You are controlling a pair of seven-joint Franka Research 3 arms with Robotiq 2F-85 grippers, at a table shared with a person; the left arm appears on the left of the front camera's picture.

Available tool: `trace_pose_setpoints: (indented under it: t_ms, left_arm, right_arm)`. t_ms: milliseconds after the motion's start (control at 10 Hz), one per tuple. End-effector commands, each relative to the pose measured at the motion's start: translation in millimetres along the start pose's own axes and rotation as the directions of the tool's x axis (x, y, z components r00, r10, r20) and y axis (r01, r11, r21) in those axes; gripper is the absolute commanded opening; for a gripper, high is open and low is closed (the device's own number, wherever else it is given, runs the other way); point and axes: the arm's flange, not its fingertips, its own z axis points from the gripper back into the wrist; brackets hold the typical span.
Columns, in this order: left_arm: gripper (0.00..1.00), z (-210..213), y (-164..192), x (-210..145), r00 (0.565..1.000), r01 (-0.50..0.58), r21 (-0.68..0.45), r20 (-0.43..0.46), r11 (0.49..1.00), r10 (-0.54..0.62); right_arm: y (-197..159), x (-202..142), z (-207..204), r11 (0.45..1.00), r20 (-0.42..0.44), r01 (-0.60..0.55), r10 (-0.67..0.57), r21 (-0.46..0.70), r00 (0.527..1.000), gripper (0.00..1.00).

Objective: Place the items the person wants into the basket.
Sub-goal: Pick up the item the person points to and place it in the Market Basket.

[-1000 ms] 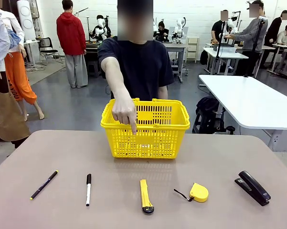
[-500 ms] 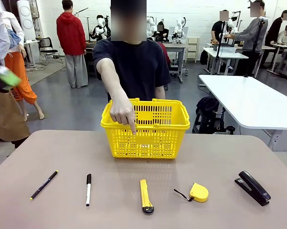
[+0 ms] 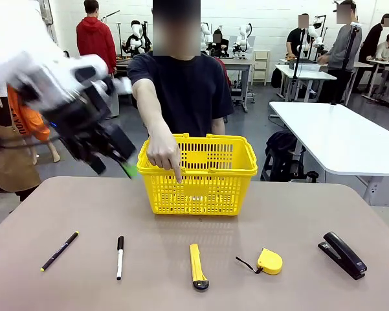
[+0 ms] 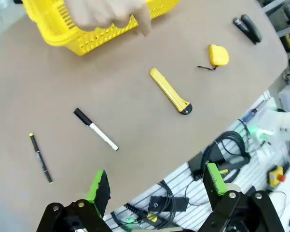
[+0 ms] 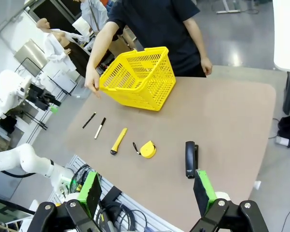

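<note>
Left fingers (image 4: 99, 187) and right fingers (image 5: 201, 189): spread wide apart, holding nothing, above the table (image 3: 291, 220). The person's hand (image 3: 164, 150) points down in front of the basket (image 3: 220, 175), which stands mid-table toward the far edge. Along the near edge lie the pen (image 3: 59, 251) toward the left corner, the utility knife (image 3: 197, 264) at the centre and the stapler (image 3: 342, 254) toward the right corner. I judge the knife light, stiff and smooth-sided; I would grip it across the body, mid-length.

Reaches in from 9 o'clock with the left arm (image 3: 42, 71), motion-blurred, wrist angled down toward 4 o'clock; carries the left pincer (image 3: 113, 165) spread wide and empty. Holds the right pincer (image 5: 147, 187) high, tilted downward, equally wide apart, gripping nothing
</note>
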Motion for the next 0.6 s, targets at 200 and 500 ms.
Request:
trace_pose_setpoints:
  t_ms: [200, 500]
  left_arm:
    - [1.00, -61.3, -34.2, 25.7, 0.998, -0.047, 0.203, -0.023, 0.978, 0.053]
    - [1.00, -68.6, -34.0, 18.1, 0.999, -0.022, 0.182, -0.027, 0.983, 0.027]
  right_arm:
    - [-0.2, 2.4, 0.4, 1.000, 0.016, -0.016, 0.016, 0.019, 1.000, 1.00]
    - [-0.2, 2.4, 0.4, 1.000, 0.016, -0.016, 0.016, 0.019, 1.000, 1.00]
